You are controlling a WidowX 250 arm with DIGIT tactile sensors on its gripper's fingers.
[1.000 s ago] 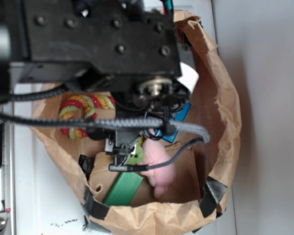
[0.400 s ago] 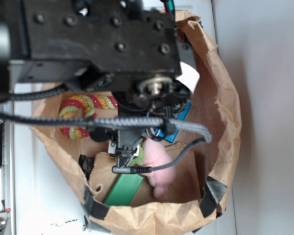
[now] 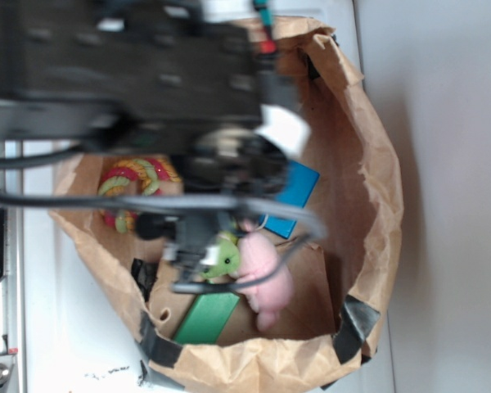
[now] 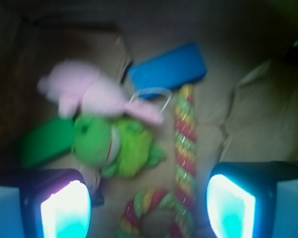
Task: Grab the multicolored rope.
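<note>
Below the open gripper [image 4: 148, 206] in the wrist view, the rope [image 4: 185, 148] lies on the bag [image 3: 376, 188] floor between the spread fingers [image 4: 64, 210], nearer the right one, its straight length running away and its hook nearest.

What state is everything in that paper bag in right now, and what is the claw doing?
Gripper: open, holding nothing, above the toys.
Rope: lying loose on the bag floor, hooked end near the gripper, ungrabbed.
Green plush: lying on its side, touching the bunny.
Pink bunny: lying flat.
Blue block: flat on the floor.
Green block: flat on the floor.
Paper bag: open, rim crumpled.
</note>
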